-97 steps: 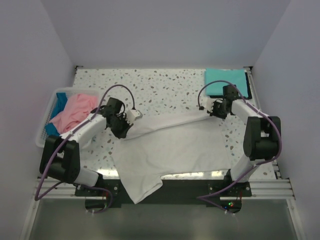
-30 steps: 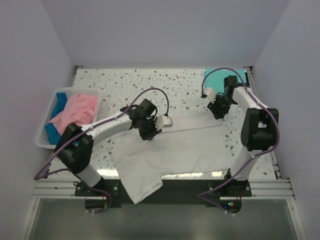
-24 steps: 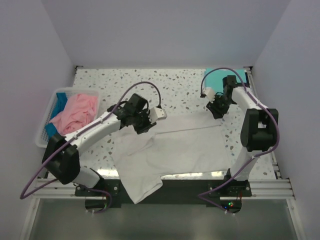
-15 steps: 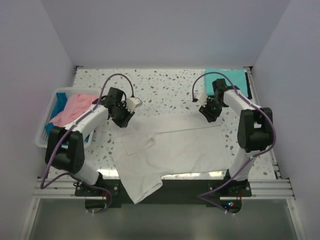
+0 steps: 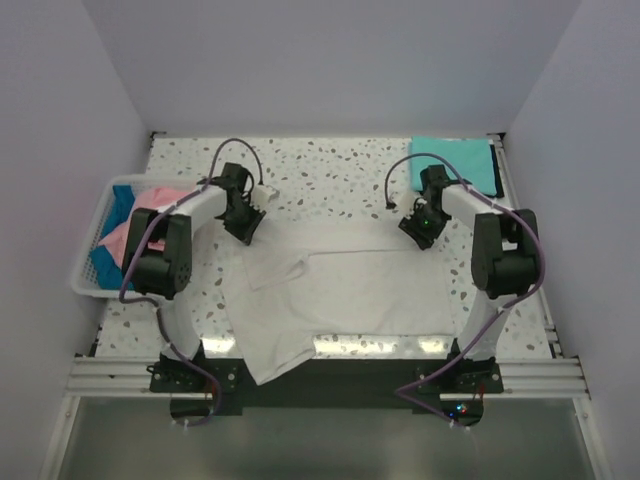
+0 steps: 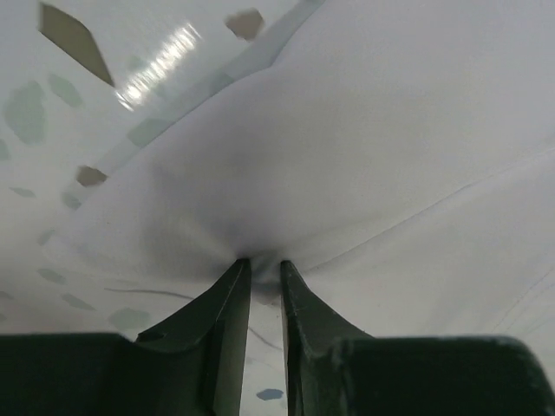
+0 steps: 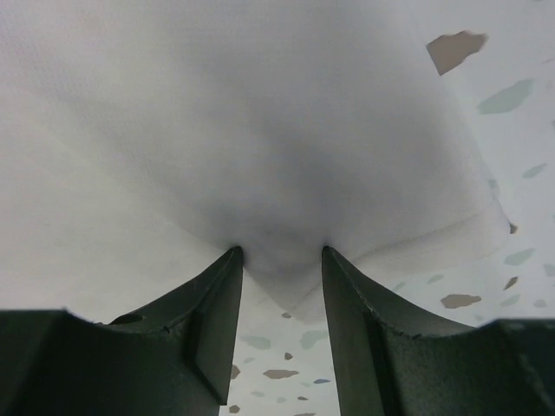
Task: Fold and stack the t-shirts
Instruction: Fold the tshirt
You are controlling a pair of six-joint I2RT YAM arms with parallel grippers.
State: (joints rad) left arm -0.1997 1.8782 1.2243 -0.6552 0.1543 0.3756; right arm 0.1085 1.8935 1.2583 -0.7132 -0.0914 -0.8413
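The white t-shirt (image 5: 340, 290) lies spread flat across the middle of the table, one part hanging over the near edge. My left gripper (image 5: 246, 224) is at its far left corner, jaws nearly together and pinching a pucker of the white cloth (image 6: 390, 130) at the tips (image 6: 262, 263). At the far right corner, my right gripper (image 5: 420, 228) is part open around a thicker fold of the cloth (image 7: 217, 104), which bulges between its fingers (image 7: 282, 251). A folded teal t-shirt (image 5: 455, 163) rests at the back right. The pink t-shirt (image 5: 122, 238) and the blue t-shirt (image 5: 121, 196) lie crumpled in the basket.
A white lattice basket (image 5: 84, 288) stands at the left table edge, close to my left arm. The teal shirt lies on a dark mat (image 5: 497, 176) by the right wall. Speckled tabletop (image 5: 330, 170) shows behind the white shirt.
My left arm swung from farther in over the shirt back to its far left corner. The right gripper dropped onto the far right corner. The white shirt slid away from the near edge and lies flatter.
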